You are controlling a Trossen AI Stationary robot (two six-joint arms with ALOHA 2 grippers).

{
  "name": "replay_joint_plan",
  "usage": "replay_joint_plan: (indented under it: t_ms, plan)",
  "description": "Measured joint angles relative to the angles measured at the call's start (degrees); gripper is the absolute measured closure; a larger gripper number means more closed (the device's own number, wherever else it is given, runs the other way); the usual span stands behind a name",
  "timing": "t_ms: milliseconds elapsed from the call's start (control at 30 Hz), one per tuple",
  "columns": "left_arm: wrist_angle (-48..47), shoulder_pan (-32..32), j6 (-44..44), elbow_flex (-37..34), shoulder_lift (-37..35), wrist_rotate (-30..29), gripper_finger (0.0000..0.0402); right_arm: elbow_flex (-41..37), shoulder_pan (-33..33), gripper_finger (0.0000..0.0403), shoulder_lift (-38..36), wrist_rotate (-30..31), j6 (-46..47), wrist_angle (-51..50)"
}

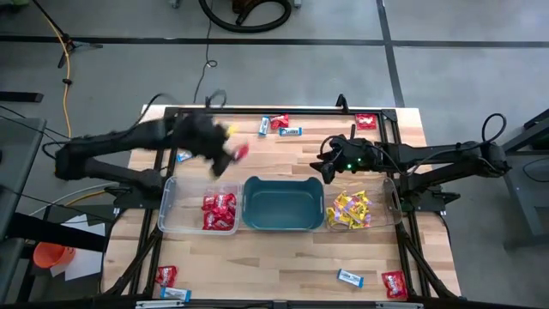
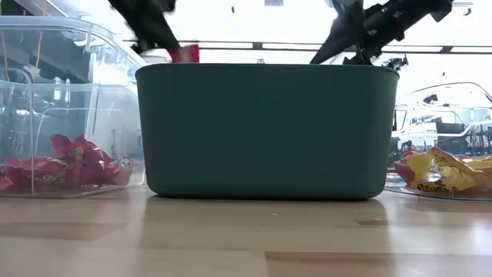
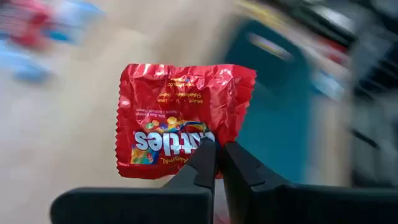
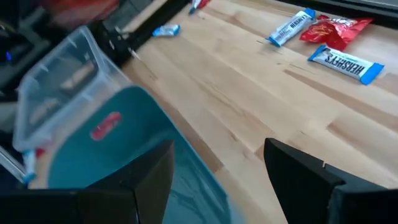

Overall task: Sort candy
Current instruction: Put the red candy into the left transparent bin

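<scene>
My left gripper (image 1: 233,156) is shut on a glossy red candy packet (image 3: 180,124). It hovers above the table just beyond the far side of the left clear bin (image 1: 171,215) and the teal tub (image 1: 283,203). The packet also peeks over the tub's rim in the low view (image 2: 187,54). My right gripper (image 1: 326,167) hangs open and holds nothing, over the tub's far right corner (image 4: 217,162). Red candy (image 1: 219,212) lies in the left bin. Yellow candy (image 1: 349,210) lies in the right clear bin (image 1: 388,199). My left gripper pinches the red packet between its two fingertips (image 3: 208,155), at one edge of the wrapper (image 3: 205,138). The fingers slant downward toward the tub. The packet sticks out flat beyond the fingertips, lifted clear of the table and the bins.
Loose candy lies on the wooden table. At the far edge are red packets (image 1: 279,122) (image 1: 366,121) and blue-and-white ones (image 1: 290,131). A blue-and-white one (image 1: 184,156) lies by my left arm. More red (image 1: 166,275) (image 1: 394,283) and blue-and-white (image 1: 349,277) packets lie near the front edge.
</scene>
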Motion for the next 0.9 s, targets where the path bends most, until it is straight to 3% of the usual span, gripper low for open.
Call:
replay_joint_plan:
  t_ms: [133, 267, 400, 633, 900]
  plan:
    - [-10.5, -17.6, -9.5, -0.2, -8.2, -2.3, 0.0401, 0.0, 0.0, 0.016, 0.0, 0.3, 4.1, 2.1]
    - [-23.0, -31.4, -22.6, -0.5, -11.0, -12.2, 0.0401, 0.0, 0.0, 0.016, 0.0, 2.3, 6.7, 4.3]
    - [-22.4, -39.6, -26.7, -4.3, -11.2, -15.1, 0.0401, 0.0, 0.0, 0.016, 0.0, 4.2, 9.5, 5.9]
    - [-23.1, -43.2, -30.7, -10.3, -9.2, -14.3, 0.036, 0.0, 0.0, 0.016, 0.0, 4.2, 9.4, 6.3]
    - [-18.9, -40.6, -31.8, -9.2, -9.0, -8.6, 0.0233, 0.0, 0.0, 0.016, 0.0, 3.0, 6.6, 6.0]
